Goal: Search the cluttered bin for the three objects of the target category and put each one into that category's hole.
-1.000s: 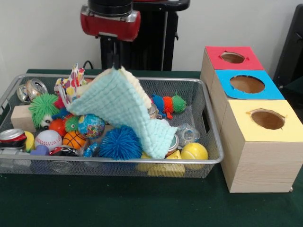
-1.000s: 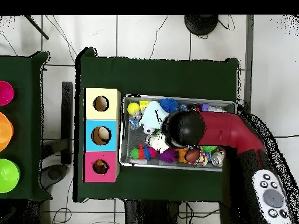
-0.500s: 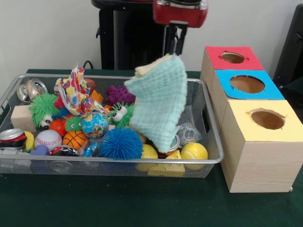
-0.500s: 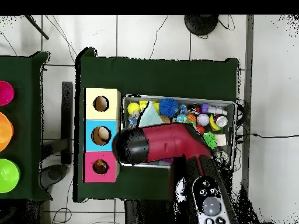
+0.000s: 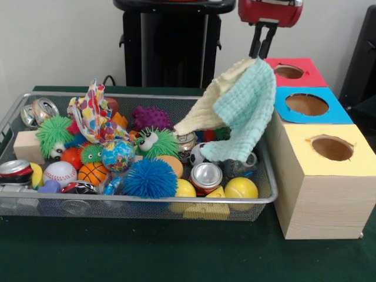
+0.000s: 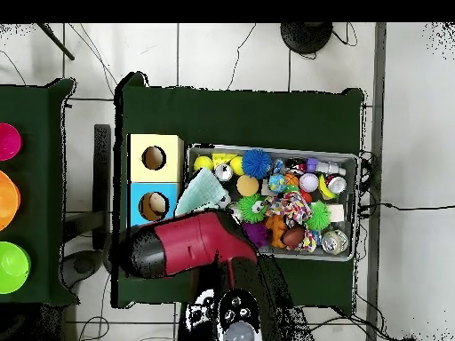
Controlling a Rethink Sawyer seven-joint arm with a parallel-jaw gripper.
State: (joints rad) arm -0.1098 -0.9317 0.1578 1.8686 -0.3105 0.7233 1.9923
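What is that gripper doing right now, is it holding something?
Gripper: shut on the mint-green cloth, whose lower end still hangs in the wire bin, beside the red box.

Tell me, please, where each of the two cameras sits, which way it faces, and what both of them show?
Front view: across the table, facing the robot; it looks at the wire bin and three boxes; the gripper hangs from above, holding a mint cloth.
Overhead view: above the table, looking straight down; the red arm reaches in from below.
Shared: bin, cloth, yellow box, blue box.
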